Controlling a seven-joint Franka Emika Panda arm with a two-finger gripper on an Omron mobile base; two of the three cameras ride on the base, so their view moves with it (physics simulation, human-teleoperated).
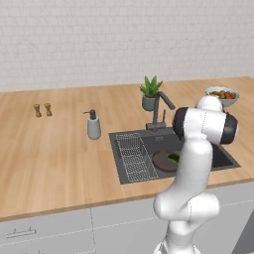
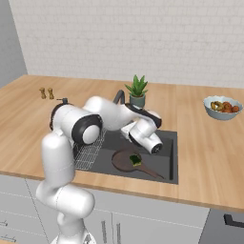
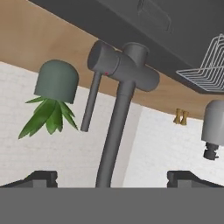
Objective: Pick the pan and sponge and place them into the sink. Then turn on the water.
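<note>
A white brick wall backs the long wooden counter, and the dark sink is the landmark to read everything from. The pan already lies in the sink with the green sponge resting on it, its handle running toward the sink's front right corner, so the placing part looks done and only the water remains. That seems to be why the gripper sits over the sink's back edge, pointed at the faucet: its fingers stand wide apart with nothing between them, the spout stem between them in the hand view and the side lever just beside. A potted plant stands right behind the faucet and could crowd a sideways push on the lever. The soap dispenser stands left of the sink, the wire rack fills its left end, two small shakers sit far left, and the fruit bowl far right.
</note>
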